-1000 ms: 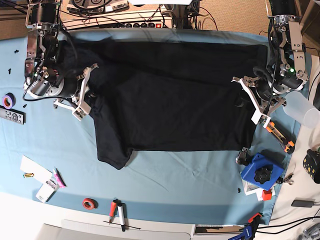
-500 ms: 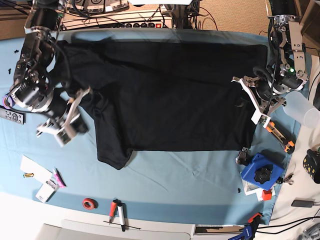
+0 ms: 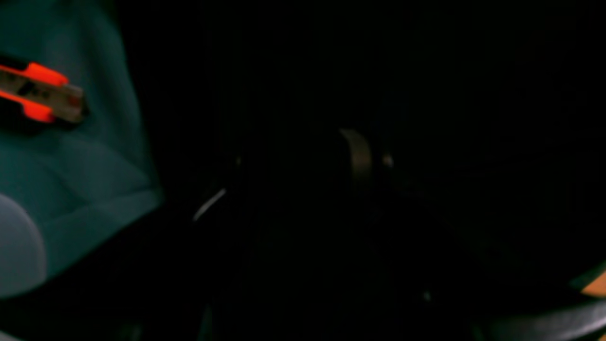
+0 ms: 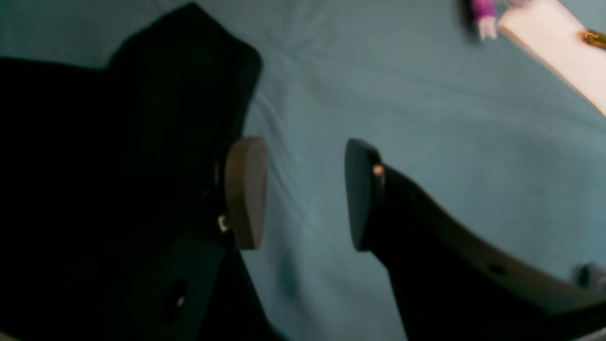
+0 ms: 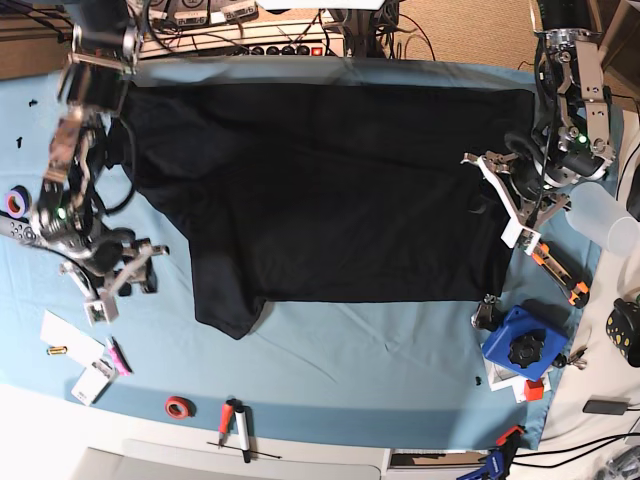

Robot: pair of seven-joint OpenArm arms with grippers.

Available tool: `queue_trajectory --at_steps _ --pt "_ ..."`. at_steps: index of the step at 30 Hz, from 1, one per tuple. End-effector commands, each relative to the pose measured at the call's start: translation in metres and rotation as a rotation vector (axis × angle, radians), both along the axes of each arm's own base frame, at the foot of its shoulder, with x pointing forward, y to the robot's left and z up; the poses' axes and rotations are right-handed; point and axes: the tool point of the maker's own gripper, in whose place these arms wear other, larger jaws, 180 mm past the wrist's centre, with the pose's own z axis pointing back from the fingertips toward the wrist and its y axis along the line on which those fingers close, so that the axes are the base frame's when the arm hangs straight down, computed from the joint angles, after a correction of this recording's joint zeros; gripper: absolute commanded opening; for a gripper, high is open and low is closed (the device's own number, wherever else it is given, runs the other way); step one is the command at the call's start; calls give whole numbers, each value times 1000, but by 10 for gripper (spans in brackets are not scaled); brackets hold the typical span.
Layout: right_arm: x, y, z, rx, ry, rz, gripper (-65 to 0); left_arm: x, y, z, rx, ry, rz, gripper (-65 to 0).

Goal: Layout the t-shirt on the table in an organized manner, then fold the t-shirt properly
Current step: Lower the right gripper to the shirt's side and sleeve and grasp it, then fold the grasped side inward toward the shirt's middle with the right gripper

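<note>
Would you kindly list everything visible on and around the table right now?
t-shirt: one, black, spread across table centre
table: one, light blue cloth
tape roll: one, red, front edge
tape ring: one, purple, beside the remote
remote: one, dark
cutter: one, orange, beside the left pincer
blue block: one, below the cutter
right pincer: open, over bare cloth
left pincer: dark fingers over the shirt, grip unclear

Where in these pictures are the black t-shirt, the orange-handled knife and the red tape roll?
t-shirt (image 5: pixel 340 190): base view, middle of the flat body.
knife (image 5: pixel 562 272): base view, its body, near the right table edge.
red tape roll (image 5: pixel 179 407): base view, on the ring, near the front edge.
</note>
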Motion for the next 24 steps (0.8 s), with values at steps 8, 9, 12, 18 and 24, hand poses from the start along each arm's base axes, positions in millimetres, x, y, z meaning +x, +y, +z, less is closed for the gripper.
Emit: queue_trajectory --at_steps 8,9,12,18,24 --pt "31 33 -21 122 56 75 -380 7 -17 11 -64 -48 5 -392" --pt "30 37 -26 122 71 86 -380 7 -17 11 -64 -48 5 -392" --pt "27 47 -42 119 113 112 -380 7 -17 11 -64 -49 5 -392" --pt "21 41 -67 91 176 80 -422 7 -17 11 -64 -48 5 -392" --pt "26 34 -60 43 165 68 -650 7 -17 11 -64 -48 5 -392"
